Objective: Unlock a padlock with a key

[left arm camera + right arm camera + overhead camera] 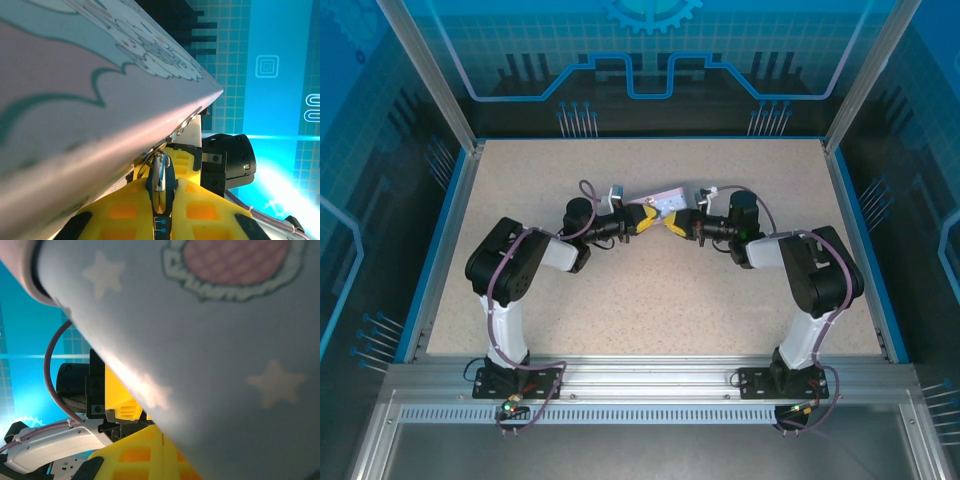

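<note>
**A:** Where is the padlock, and which step is judged to be in hand?

**B:** The padlock (160, 172) is seen from the left wrist as a thin silvery loop right at the edge of the tin (75, 100). It is placed over the far half of the surface (650, 310), about midway between its left and right edges. It is pinched between the yellow fingers of the left gripper (160, 187), which are closed almost completely on it. The step is judged to be the bringing of the key to the keyhole.

**A:** And the right gripper?

**B:** The right gripper (676, 223) is fully closed, tip to tip with the other one and just beside the tin. Whether the key is pinched in it cannot be told, since its tips are hidden under the tin in its own wrist view.

**A:** What is called for next?

**B:** Fine alignment is probably needed. The key must be lined up with the keyhole, pushed in and turned while the padlock is held steady.

**A:** What stands in the way?

**B:** Both grippers are crowded by the tin, and little room is to be had between the fingers. A purple cable (50, 370) is looped near the left wrist. Blue-lit walls (650, 60) and aluminium posts (430, 80) are set around the surface's edges, well apart from the work.
</note>
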Robot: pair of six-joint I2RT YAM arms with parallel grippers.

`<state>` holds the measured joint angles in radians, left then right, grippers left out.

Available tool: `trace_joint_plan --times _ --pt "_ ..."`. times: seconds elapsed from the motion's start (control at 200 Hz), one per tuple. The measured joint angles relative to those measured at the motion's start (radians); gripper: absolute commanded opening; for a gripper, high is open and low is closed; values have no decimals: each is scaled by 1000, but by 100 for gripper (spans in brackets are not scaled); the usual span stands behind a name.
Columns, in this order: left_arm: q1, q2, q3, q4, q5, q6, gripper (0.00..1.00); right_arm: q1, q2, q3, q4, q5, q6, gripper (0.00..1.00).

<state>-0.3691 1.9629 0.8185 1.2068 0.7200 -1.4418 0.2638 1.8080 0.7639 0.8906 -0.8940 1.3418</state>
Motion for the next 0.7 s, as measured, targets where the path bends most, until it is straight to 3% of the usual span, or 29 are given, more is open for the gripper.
trace_joint_plan --times 0.7 --pt "4 2 0 0 -13 0 0 -3 9 16 23 26 50 0"
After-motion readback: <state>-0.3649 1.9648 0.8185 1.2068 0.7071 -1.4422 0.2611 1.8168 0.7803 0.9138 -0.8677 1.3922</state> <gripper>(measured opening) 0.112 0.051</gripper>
